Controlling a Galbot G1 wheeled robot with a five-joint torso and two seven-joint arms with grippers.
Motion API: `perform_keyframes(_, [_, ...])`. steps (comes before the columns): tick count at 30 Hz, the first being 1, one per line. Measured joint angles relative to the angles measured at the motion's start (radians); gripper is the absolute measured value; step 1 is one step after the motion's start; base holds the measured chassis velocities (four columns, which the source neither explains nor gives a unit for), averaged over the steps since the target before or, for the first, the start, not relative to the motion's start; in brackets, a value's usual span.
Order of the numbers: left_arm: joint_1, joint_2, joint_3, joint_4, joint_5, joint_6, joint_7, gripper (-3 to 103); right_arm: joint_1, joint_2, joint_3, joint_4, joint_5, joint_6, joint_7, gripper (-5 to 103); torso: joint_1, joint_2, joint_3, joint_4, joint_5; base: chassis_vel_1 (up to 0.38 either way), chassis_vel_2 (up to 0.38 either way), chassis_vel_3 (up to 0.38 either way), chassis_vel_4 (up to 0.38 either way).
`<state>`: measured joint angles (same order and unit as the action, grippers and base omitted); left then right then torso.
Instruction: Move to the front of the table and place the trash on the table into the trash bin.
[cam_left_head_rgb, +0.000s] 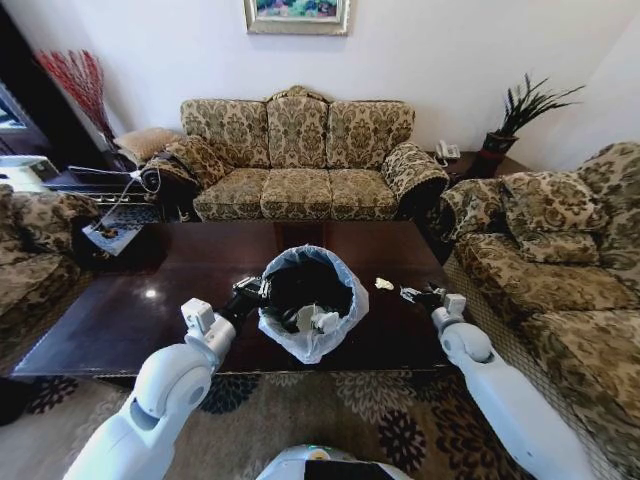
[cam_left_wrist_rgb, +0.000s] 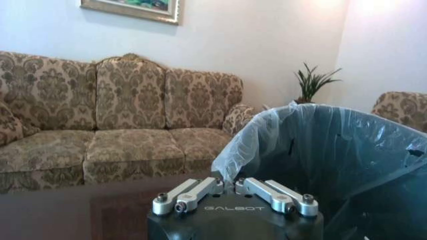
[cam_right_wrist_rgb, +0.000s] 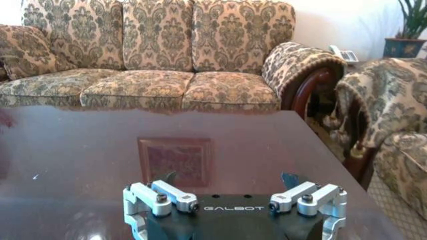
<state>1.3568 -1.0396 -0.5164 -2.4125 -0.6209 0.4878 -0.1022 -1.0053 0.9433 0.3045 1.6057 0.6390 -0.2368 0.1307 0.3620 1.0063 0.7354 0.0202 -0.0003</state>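
**Bin in hand, one scrap left on the desk**

Left pincer (cam_left_head_rgb: 250, 292) pressed together on the rim of the trash bin (cam_left_head_rgb: 310, 300), pinching the liner bag where it folds over the edge; bin sitting on the desk (cam_left_head_rgb: 120, 320) immediately right of that pincer. Probably light and easy to tip, with a thin, slippery bag that could slide off the rim if tugged, so better held by rim and bag together. Right pincer (cam_left_head_rgb: 422, 295) spread wide, low over the desk, holding nothing. Pale yellowish scrap (cam_left_head_rgb: 384, 284) lying just left of it, slightly farther out. Likely flimsy, soft and nearly weightless; best taken with a shallow pinch from above, across its narrow middle.
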Motion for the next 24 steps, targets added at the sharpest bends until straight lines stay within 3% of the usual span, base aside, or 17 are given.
perform_keyframes(12, [0.004, -0.005, -0.014, 0.000, 0.002, 0.000, 0.000, 3, 0.017, 0.034, -0.074, -0.048, -0.034, -0.022, 0.014, 100, 0.002, -0.001, 0.001, 0.0003, -0.0001, -0.208, 0.218, 0.203, -0.213])
perform_keyframes(24, [0.012, 0.000, -0.038, -0.004, 0.000, 0.000, 0.002, 3, -0.090, 0.092, -0.028, -0.068, -0.091, -0.025, -0.008, 100, -0.001, 0.000, 0.000, 0.0000, 0.0003, -0.016, 0.001, -0.008, 0.001])
